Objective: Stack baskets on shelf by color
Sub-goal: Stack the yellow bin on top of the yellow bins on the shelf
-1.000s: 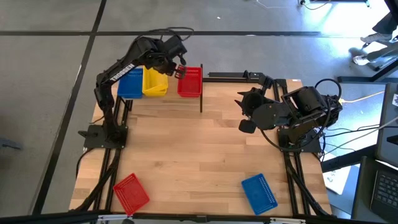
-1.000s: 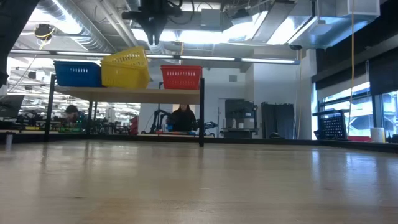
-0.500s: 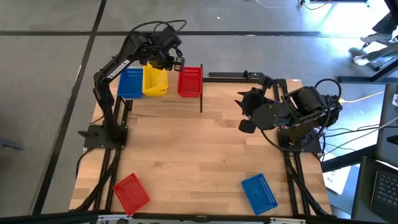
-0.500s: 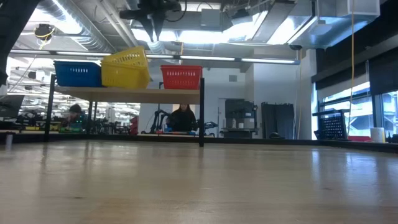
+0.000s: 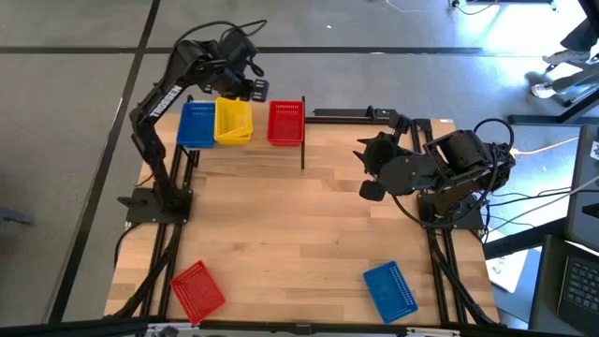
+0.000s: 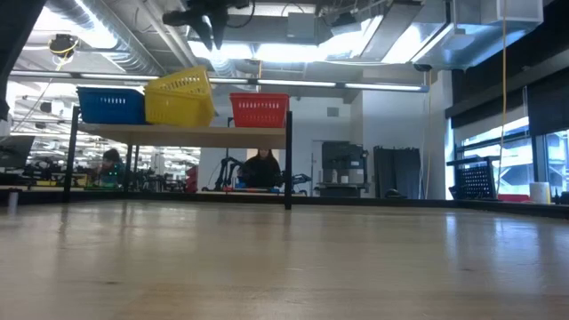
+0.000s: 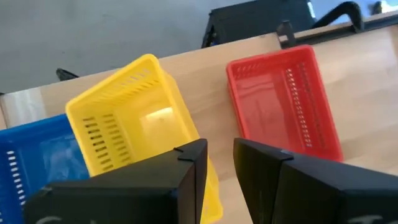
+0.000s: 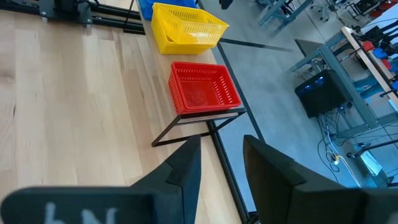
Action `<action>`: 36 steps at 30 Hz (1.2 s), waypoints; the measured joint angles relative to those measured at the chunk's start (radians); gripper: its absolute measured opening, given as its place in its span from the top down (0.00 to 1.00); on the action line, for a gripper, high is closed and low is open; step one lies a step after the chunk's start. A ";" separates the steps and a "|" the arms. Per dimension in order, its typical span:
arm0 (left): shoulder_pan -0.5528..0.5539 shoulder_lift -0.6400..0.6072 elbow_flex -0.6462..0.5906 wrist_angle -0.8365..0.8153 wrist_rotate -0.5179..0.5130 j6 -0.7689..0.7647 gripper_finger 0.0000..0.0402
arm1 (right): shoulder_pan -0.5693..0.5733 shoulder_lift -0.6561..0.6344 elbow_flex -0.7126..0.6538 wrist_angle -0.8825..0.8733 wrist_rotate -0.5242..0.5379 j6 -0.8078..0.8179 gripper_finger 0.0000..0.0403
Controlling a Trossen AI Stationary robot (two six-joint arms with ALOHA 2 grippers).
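Shelf [image 5: 245, 148] top full: blue basket [image 5: 196, 124], yellow basket [image 5: 233, 122] with another tilted in it, red basket [image 5: 285, 124] side by side, narrow gap betw. yellow & red. Black posts at corners. Table centre open; loose red basket [image 5: 197, 289] & blue basket [image 5: 389, 288] near front corners.

Six baskets in view, on one shelf [image 5: 245, 152] and one table [image 5: 299, 234]
Two red baskets [image 5: 285, 123] [image 5: 197, 289], two blue baskets [image 5: 196, 124] [image 5: 389, 289], two yellow baskets [image 5: 233, 122]; four at 12 o'clock, one at 7, one at 5
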 joint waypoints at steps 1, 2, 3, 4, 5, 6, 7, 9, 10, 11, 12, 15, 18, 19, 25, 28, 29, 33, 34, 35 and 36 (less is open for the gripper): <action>0.000 -0.011 -0.006 0.002 0.004 0.005 0.83 | 0.000 0.000 0.000 0.000 0.000 0.000 0.71; -0.001 -0.026 -0.018 0.002 0.002 0.006 0.83 | 0.000 0.000 0.000 0.000 0.000 0.001 0.71; -0.005 -0.040 -0.034 0.001 -0.001 0.005 0.83 | 0.000 0.000 0.000 0.000 0.000 0.001 0.71; -0.011 -0.055 -0.059 0.002 -0.006 0.002 0.83 | 0.000 0.000 0.000 0.000 0.000 0.001 0.71; -0.016 -0.070 -0.090 0.002 -0.009 0.001 0.83 | 0.000 0.000 0.000 0.000 0.000 0.002 0.71; -0.021 -0.087 -0.128 0.000 -0.006 -0.006 0.83 | 0.000 0.000 0.000 0.000 0.000 0.002 0.71; -0.024 -0.104 -0.167 0.001 -0.006 -0.013 0.83 | 0.000 0.000 0.000 0.000 0.000 0.002 0.71; -0.037 -0.140 -0.238 -0.001 -0.021 -0.046 0.83 | 0.000 0.000 0.000 0.000 0.000 0.003 0.71; -0.040 -0.154 -0.269 -0.001 -0.026 -0.071 0.83 | 0.000 0.000 0.000 0.000 0.000 0.002 0.71; -0.039 -0.166 -0.296 0.006 -0.026 -0.091 0.83 | 0.000 0.000 0.000 0.000 0.000 0.002 0.71; -0.033 -0.171 -0.317 0.022 -0.022 -0.099 0.83 | 0.000 0.000 0.000 0.000 0.000 0.003 0.71; -0.013 -0.169 -0.343 0.103 0.023 -0.102 0.83 | 0.000 0.000 0.000 0.000 0.000 0.003 0.71; 0.015 -0.171 -0.344 0.135 0.069 -0.087 0.83 | 0.000 0.000 0.000 0.000 0.000 0.003 0.71; 0.022 -0.170 -0.344 0.122 0.070 -0.089 0.83 | 0.000 0.000 0.000 0.000 0.000 0.003 0.71; 0.036 -0.149 -0.344 0.126 0.078 -0.088 0.83 | 0.000 0.000 0.000 0.000 0.000 0.002 0.71; 0.039 -0.137 -0.344 0.128 0.104 -0.088 0.83 | 0.000 0.000 0.000 0.000 0.000 0.003 0.71; 0.039 -0.132 -0.344 0.128 0.101 -0.088 0.83 | 0.000 0.000 0.000 0.000 0.000 0.002 0.71; 0.039 -0.123 -0.344 0.129 0.100 -0.088 0.83 | 0.000 0.000 0.000 0.000 0.000 0.001 0.71; 0.039 -0.122 -0.344 0.129 0.098 -0.088 0.83 | 0.000 0.000 0.000 0.000 0.000 0.001 0.71; 0.039 -0.122 -0.344 0.129 0.090 -0.088 0.83 | 0.000 0.000 0.000 0.000 0.000 0.001 0.71; 0.039 -0.122 -0.344 0.129 0.078 -0.088 0.83 | 0.000 0.000 0.000 0.000 0.000 0.001 0.71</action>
